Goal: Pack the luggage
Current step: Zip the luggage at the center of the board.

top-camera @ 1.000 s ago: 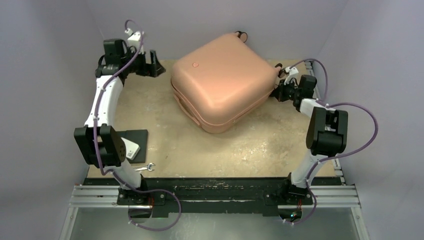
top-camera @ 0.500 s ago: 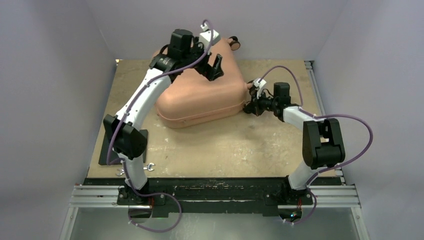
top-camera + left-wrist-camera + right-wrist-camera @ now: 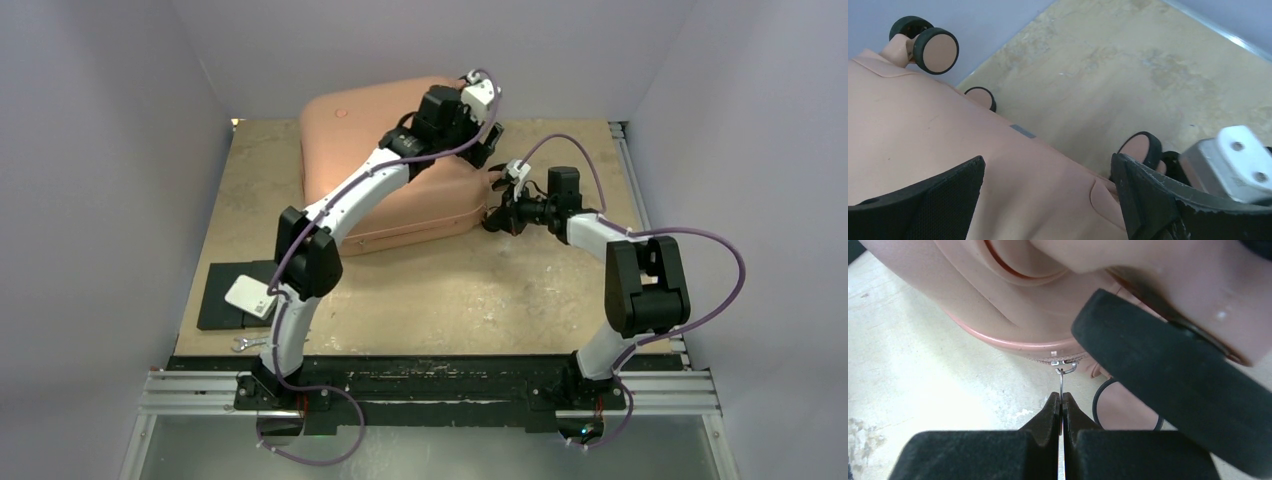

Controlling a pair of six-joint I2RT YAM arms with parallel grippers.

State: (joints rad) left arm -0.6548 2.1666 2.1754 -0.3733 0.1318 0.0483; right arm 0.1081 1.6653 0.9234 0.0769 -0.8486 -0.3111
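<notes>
The salmon-pink luggage (image 3: 370, 165) lies closed at the back of the table. My left arm reaches over it, and my left gripper (image 3: 487, 142) is open above its right corner. In the left wrist view the wide-apart fingers (image 3: 1148, 200) hover over the shell (image 3: 923, 145), with pink-and-black wheels (image 3: 930, 45) beyond. My right gripper (image 3: 497, 221) sits at the luggage's right front corner. In the right wrist view it (image 3: 1061, 402) is shut on the thin metal zipper pull (image 3: 1061, 382) hanging from the seam (image 3: 1013, 342).
A flat black pad with a white box (image 3: 250, 297) lies at the front left, with a small wrench (image 3: 243, 343) near the table edge. Purple walls close in at the back and sides. A luggage wheel crosses the right wrist view.
My left arm swung from the back left across the luggage to its right corner. The luggage turned and shifted left. My right gripper stayed pinched at the corner seam.
</notes>
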